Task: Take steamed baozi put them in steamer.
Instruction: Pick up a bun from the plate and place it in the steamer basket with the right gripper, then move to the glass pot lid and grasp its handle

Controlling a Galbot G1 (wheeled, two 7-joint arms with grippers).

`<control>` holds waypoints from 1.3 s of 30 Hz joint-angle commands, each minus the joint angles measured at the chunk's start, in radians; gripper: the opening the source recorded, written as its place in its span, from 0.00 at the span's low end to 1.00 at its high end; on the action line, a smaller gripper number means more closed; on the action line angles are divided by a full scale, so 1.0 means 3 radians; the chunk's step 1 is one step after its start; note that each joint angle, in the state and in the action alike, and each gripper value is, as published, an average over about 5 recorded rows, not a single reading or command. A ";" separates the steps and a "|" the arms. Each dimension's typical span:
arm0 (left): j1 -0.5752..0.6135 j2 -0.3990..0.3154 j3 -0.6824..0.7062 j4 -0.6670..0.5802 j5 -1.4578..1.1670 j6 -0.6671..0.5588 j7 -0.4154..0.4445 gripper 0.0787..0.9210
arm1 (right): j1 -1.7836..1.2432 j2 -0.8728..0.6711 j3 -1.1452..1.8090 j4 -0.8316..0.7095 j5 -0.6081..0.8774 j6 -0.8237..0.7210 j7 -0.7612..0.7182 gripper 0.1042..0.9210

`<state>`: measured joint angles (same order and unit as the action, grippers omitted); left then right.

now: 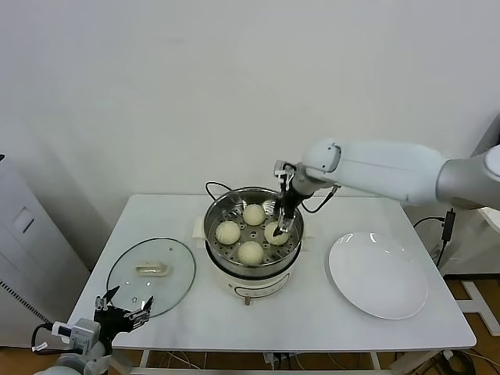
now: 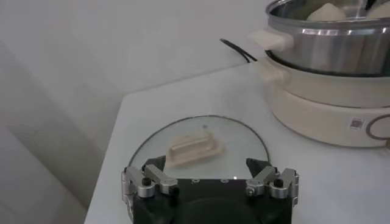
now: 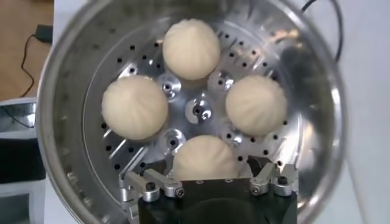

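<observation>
Right gripper [image 1: 282, 228] spread wide over the fourth cream-white dome-shaped baozi [image 3: 204, 159], holding nothing. All four sit in the shiny steel perforated steamer [image 1: 215, 212]. Next: lift clear. Left gripper [image 1: 123, 309] open, empty, parked low.

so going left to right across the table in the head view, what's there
left pincer at the near left edge → glass lid → steamer holding four baozi, with the right pincer open over the right-hand one → white plate

The right gripper [image 1: 280, 227] partly hides one baozi [image 3: 204, 159] (its right side).
</observation>
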<state>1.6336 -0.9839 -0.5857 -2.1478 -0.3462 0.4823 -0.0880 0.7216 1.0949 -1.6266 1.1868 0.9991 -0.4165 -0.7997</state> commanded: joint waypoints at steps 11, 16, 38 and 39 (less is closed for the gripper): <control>-0.0068 -0.0002 -0.0056 -0.0008 -0.0029 0.0017 -0.0012 0.88 | -0.1339 -0.1471 0.2331 0.0280 0.0359 0.0948 0.0939 0.88; -0.0120 0.0046 -0.0044 0.0026 -0.0041 0.0002 -0.0005 0.88 | -0.2369 -0.1520 0.3569 0.0365 0.0259 0.1346 0.1504 0.88; -0.0148 0.0254 0.0039 0.0348 0.1958 -0.0755 0.0169 0.88 | -0.6003 -0.0241 0.7442 0.1082 -0.1626 0.1518 0.2420 0.88; -0.0143 0.0246 0.0055 0.0380 0.2177 -0.0833 0.0189 0.88 | -0.6080 -0.0175 0.7498 0.1097 -0.1663 0.1528 0.2386 0.88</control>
<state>1.5824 -0.9167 -0.5836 -2.0917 -0.2067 0.4004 -0.0655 -0.6197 0.8632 0.1198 1.4311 0.7477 0.0073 -0.1560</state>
